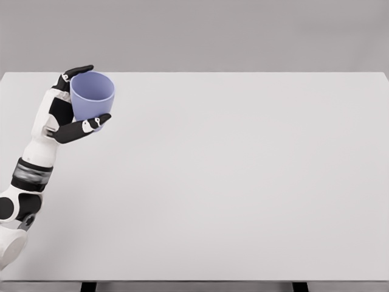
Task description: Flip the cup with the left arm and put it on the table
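A pale blue-violet cup (92,97) is held upright with its open mouth facing up, over the far left part of the white table (243,182). My left hand (78,103) is shut on it: one dark finger curls around the far rim, and the thumb (85,128) presses the lower side near the base. Whether the cup's base touches the table I cannot tell. The white left forearm (30,170) rises from the lower left corner. The right arm does not show.
The table's far edge runs just behind the cup, with a grey wall beyond. The table's left edge lies close to the forearm.
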Controlling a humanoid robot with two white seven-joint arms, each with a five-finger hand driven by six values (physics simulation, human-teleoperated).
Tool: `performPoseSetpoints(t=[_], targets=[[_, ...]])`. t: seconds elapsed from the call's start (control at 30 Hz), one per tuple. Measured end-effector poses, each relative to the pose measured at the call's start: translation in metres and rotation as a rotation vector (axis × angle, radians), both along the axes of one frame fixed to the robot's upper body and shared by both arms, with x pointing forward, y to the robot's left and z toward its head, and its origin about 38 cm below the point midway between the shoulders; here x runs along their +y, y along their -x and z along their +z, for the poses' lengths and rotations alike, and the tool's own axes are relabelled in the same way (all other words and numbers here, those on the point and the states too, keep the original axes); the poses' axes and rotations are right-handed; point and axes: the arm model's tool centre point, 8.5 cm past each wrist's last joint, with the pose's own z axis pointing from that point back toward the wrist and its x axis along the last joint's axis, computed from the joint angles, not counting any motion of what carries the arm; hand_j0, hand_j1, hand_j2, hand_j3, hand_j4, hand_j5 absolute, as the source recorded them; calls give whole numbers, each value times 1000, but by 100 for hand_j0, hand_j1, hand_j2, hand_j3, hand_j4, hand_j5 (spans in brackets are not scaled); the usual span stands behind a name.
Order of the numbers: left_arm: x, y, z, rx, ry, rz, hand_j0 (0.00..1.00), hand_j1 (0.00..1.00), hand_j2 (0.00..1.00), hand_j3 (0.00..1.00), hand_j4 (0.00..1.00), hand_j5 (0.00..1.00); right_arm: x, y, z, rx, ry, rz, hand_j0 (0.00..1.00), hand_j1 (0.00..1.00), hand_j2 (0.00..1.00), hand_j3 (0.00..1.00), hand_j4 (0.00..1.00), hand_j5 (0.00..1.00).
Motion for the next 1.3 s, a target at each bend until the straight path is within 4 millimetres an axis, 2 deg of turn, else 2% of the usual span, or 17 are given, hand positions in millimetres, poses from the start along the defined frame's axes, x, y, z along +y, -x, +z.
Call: performPoseSetpoints(t=[0.17, 0.77, 0.83, 0.93, 1.03, 1.17, 1.3], targets=[[0, 0, 1, -1, 0, 0, 90, 90, 90, 90, 90, 90, 0, 0, 0, 0, 0, 0, 100, 100, 100, 100, 100, 100], [2, 1, 3, -5, -8, -2, 90, 90, 90, 90, 90, 90, 0, 0, 0, 0, 0, 0, 100, 100, 100, 100, 100, 100], [14, -2, 14, -23, -57, 2, 100, 100, 100, 100, 100, 100, 0, 0, 0, 0, 0, 0, 100, 100, 100, 100, 100, 100], [38, -1, 43, -66, -232, -65, 100, 100, 100, 100, 100, 100, 0, 0, 0, 0, 0, 0, 100, 100, 100, 100, 100, 100], [38, 6, 71, -96, -392, -284, 100, 100, 100, 100, 100, 100, 0, 0, 0, 0, 0, 0, 100, 100, 100, 100, 100, 100], [34, 28, 78, -59, -472, -504, 100, 100, 100, 100, 100, 100, 0, 0, 0, 0, 0, 0, 100, 100, 100, 100, 100, 100], [40, 37, 86, -40, -504, -559, 100, 100, 100, 100, 100, 100, 0, 0, 0, 0, 0, 0, 100, 100, 100, 100, 100, 100]])
